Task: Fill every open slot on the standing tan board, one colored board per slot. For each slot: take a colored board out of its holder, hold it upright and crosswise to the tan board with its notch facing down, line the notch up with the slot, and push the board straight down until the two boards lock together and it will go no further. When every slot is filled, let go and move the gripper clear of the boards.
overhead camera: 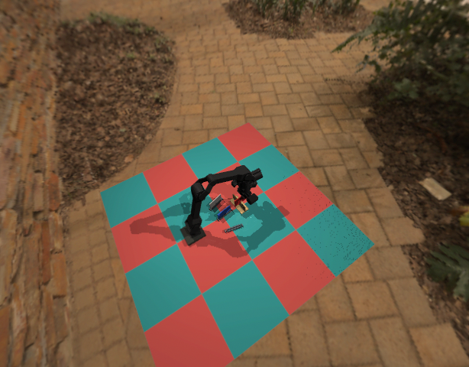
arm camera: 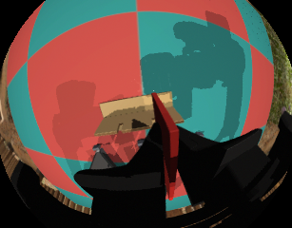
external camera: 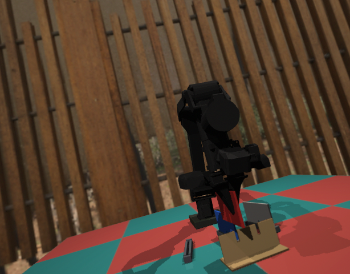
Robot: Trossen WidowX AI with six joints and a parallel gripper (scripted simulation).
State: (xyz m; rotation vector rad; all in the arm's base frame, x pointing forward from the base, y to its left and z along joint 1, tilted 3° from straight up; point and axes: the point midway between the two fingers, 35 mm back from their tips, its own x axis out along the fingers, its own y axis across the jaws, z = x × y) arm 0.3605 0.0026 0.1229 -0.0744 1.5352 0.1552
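Red board (overhead camera: 237,200) (external camera: 233,204) (arm camera: 171,138) is pinched tight between the black fingers of the gripper (overhead camera: 241,198) (external camera: 236,208) (arm camera: 160,125). It is thin, flat and smooth. In the exterior view, the tan board (overhead camera: 241,207) (external camera: 248,241) (arm camera: 136,110) stands just below it, near the bottom right. The red board's long way runs across the tan board, and it looks a bit tipped there. I can't tell if they touch, and I can't see its notch. The tan board has a flat foot and two thin cuts on top. Next, I think, the arm should line the notch up with one cut, then push straight down. It could catch on the edge. Behind are a shiny blue board (overhead camera: 224,212) (external camera: 224,222) and a grey one (overhead camera: 215,202) (external camera: 256,210) (arm camera: 102,161). One dark holder (overhead camera: 233,228) (external camera: 187,250) has no board.
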